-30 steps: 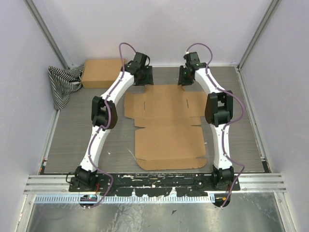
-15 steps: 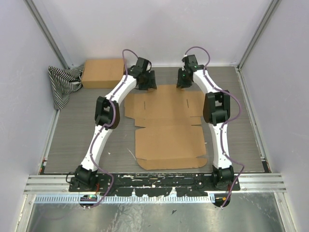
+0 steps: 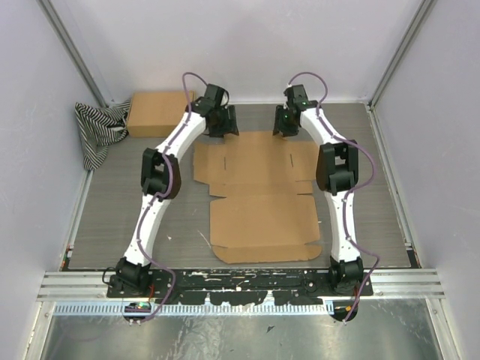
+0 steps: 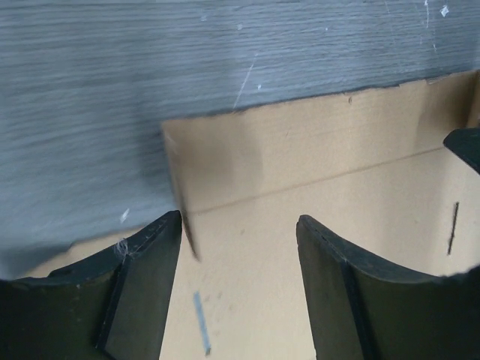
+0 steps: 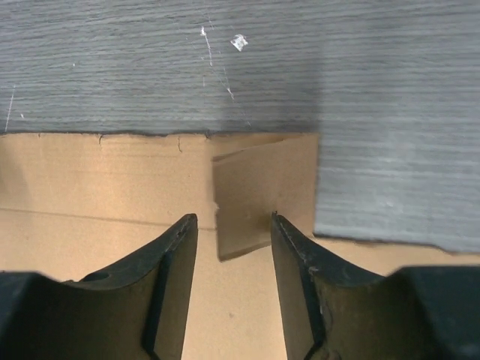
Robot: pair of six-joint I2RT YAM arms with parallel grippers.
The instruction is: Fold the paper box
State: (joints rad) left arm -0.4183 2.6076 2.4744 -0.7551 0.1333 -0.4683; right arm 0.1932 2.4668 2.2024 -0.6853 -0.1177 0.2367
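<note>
The paper box (image 3: 259,195) lies mostly flat and unfolded on the grey table, a brown die-cut sheet with flaps and slits. My left gripper (image 3: 223,127) hovers over its far left corner, jaws open and empty; the sheet's far edge and a slit show between the fingers in the left wrist view (image 4: 238,225). My right gripper (image 3: 285,127) hovers over the far right corner, jaws open and empty; a small corner flap (image 5: 255,199) stands slightly raised between the fingers (image 5: 172,255).
A second, box-shaped brown cardboard box (image 3: 157,112) sits at the back left. A striped black-and-white cloth (image 3: 97,131) lies beside it against the left wall. Grey walls enclose the table on three sides.
The left gripper swung slightly right and then back left at the sheet's far edge. The right gripper sank a little. The sheet stays flat except for its two far corner flaps, which stand folded up.
</note>
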